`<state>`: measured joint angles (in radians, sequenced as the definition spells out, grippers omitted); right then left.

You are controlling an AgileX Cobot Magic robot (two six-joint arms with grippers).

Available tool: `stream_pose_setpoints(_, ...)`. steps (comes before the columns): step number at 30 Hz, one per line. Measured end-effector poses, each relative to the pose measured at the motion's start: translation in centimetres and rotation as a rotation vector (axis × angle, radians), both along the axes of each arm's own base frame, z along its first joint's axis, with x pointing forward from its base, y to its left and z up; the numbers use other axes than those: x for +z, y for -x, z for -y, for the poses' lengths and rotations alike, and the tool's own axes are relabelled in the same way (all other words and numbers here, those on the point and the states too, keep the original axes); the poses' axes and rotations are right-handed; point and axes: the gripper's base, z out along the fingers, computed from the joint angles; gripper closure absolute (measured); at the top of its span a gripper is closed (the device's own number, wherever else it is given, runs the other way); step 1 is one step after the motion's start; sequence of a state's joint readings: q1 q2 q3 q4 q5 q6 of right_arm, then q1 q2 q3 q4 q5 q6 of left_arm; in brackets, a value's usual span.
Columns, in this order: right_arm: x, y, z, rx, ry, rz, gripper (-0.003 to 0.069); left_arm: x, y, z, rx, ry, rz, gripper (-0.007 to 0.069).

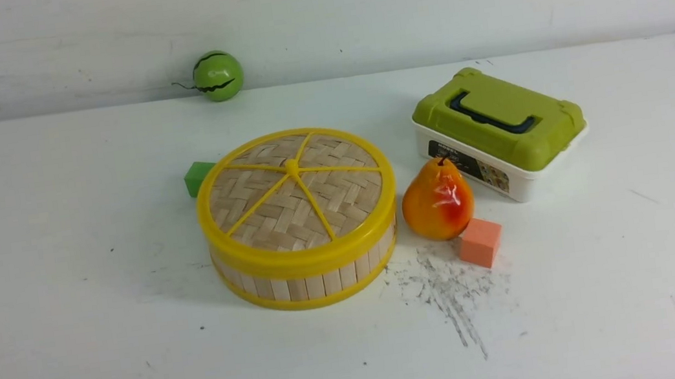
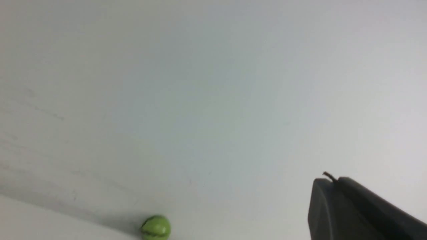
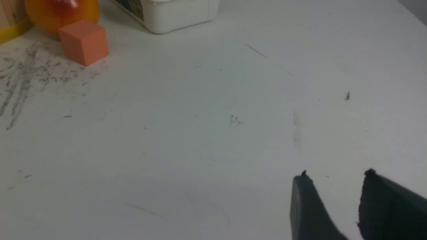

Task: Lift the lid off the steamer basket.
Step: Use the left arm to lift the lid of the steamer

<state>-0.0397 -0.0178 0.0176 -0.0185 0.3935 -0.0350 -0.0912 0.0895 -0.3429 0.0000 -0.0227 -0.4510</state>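
Yellow plastic runs round the lid [image 1: 296, 195], and it sits flat on top of the steamer basket [image 1: 308, 285] in the middle of the table [image 1: 63, 284]. So the job is not started yet.

The left gripper [image 2: 335, 182] is squeezed shut with nothing in it. It points at the far wall [image 2: 213, 83], near the little green ball [image 2: 155, 228]. The right gripper [image 3: 335, 180] has its jaws a bit apart and holds nothing; it hangs over the table on the near right. Neither one is close to the lid.

The left gripper must open before it can grab the small knob in the middle of the lid, or it will just poke the lid. If the lid fits tight, the whole basket may come up with it. The pear [image 1: 436, 199] stands just right of the basket and the green block [image 1: 197, 176] sits just at its far left, so a wide reach could knock them.
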Motion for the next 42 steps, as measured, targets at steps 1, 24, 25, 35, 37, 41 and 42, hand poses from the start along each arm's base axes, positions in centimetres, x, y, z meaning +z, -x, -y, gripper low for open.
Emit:
stream_pose_setpoints(1, 0.0, 0.0, 0.0, 0.000, 0.000, 0.000, 0.0419, 1.3, -0.3, 0.0, 0.007, -0.027, -0.076, 0.0637)
stream_pose_setpoints(24, 0.0, 0.0, 0.0, 0.000, 0.000, 0.000, 0.0419, -5.2, -19.7, 4.8, -0.354, -0.059, -1.342, 0.0637)
stream_pose_setpoints(25, 0.0, 0.0, 0.0, 0.000, 0.000, 0.000, 0.0419, -5.1, -19.9, 4.9, -0.379, -0.081, -1.343, 0.0637)
stream_pose_setpoints(35, 0.0, 0.0, 0.0, 0.000, 0.000, 0.000, 0.0419, -3.1, -25.9, 13.2, -0.749, -0.315, -1.244, 0.0637)
stream_pose_setpoints(37, 0.0, 0.0, 0.0, 0.000, 0.000, 0.000, 0.0419, -1.4, -27.7, 15.4, -0.700, -0.412, -1.209, 0.0637)
stream_pose_setpoints(41, 0.0, 0.0, 0.0, 0.000, 0.000, 0.000, 0.0419, -0.3, -31.2, 16.9, -0.532, -0.536, -1.194, 0.0637)
stream_pose_setpoints(42, 0.0, 0.0, 0.0, 0.000, 0.000, 0.000, 0.0419, 0.1, -31.2, 16.9, -0.530, -0.526, -1.189, 0.0637)
